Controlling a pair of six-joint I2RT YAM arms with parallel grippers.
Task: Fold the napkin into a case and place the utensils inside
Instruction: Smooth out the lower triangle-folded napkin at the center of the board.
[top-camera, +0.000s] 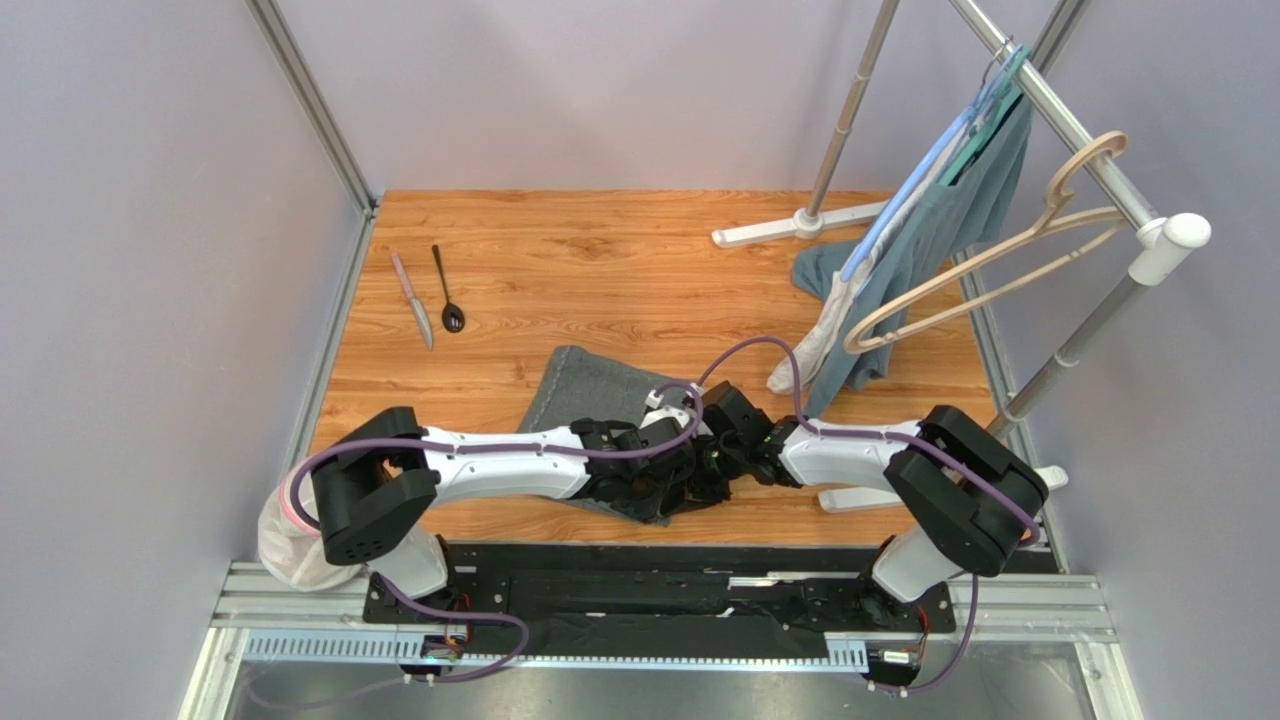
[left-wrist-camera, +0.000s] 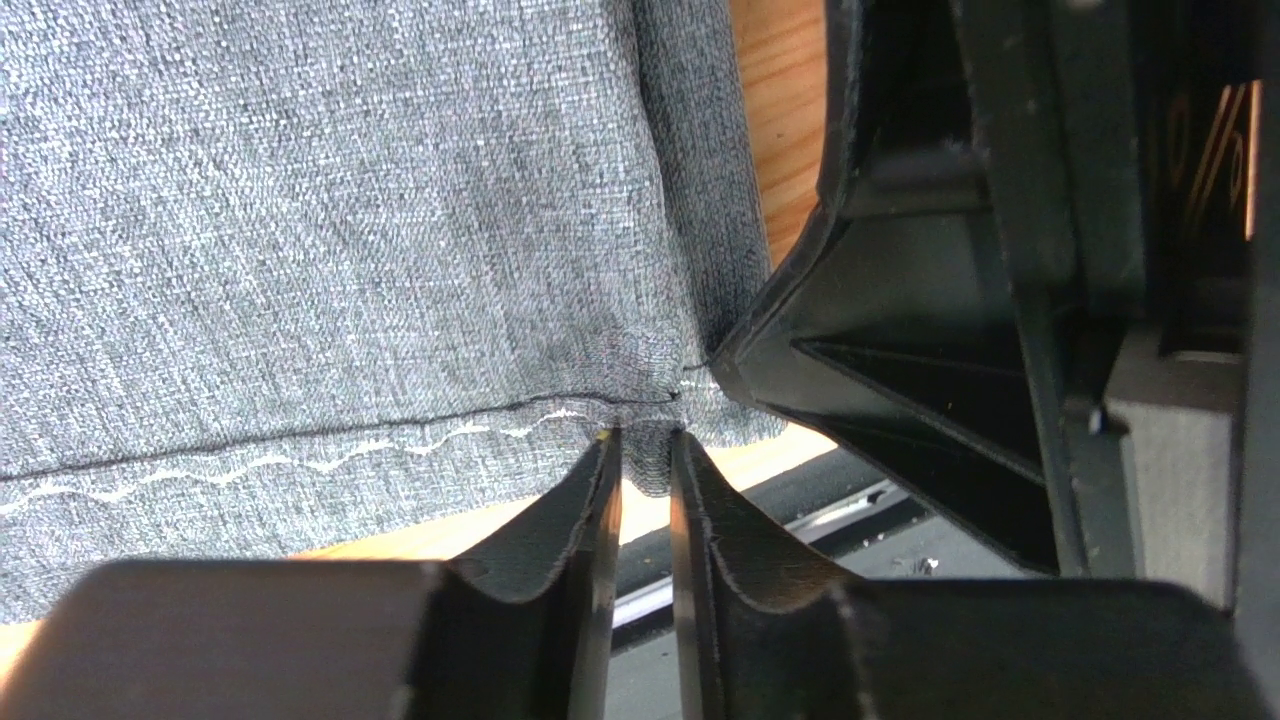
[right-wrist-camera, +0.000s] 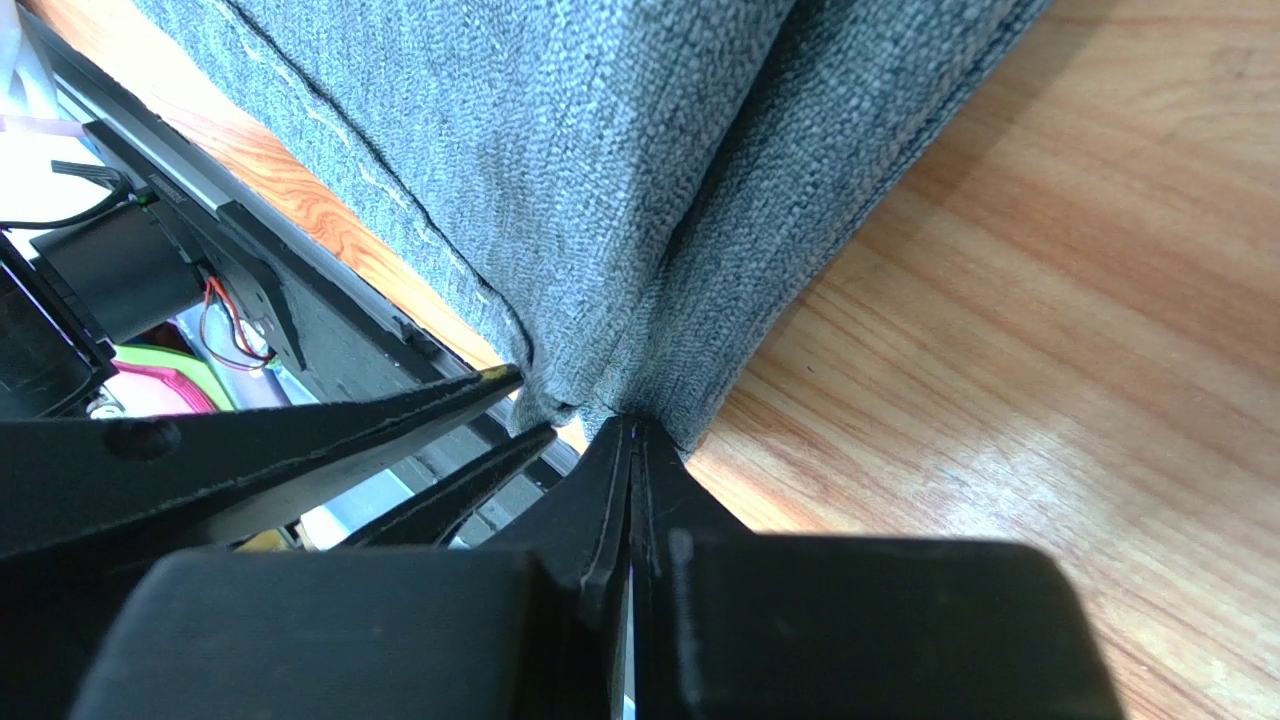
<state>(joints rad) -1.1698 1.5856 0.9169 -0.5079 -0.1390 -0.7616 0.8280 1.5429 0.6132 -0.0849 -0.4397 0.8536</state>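
The dark grey napkin (top-camera: 579, 393) lies on the wooden table, its near right part under both grippers. My left gripper (left-wrist-camera: 643, 447) is closing on a corner of the napkin (left-wrist-camera: 331, 225), just below its pale stitched line. My right gripper (right-wrist-camera: 633, 429) is shut tight on the napkin (right-wrist-camera: 631, 165) at a lifted fold right beside the left fingers (right-wrist-camera: 451, 503). In the top view the left gripper (top-camera: 673, 483) and right gripper (top-camera: 718, 450) meet tip to tip. The silver knife (top-camera: 413, 300) and black spoon (top-camera: 449, 290) lie side by side at the far left.
A clothes rack with a teal-grey garment (top-camera: 939, 225) and a beige hanger (top-camera: 984, 263) stands at the far right, its white base (top-camera: 796, 228) on the table. A white bag (top-camera: 283, 540) sits by the left arm's base. The black rail (top-camera: 661, 578) runs along the near edge.
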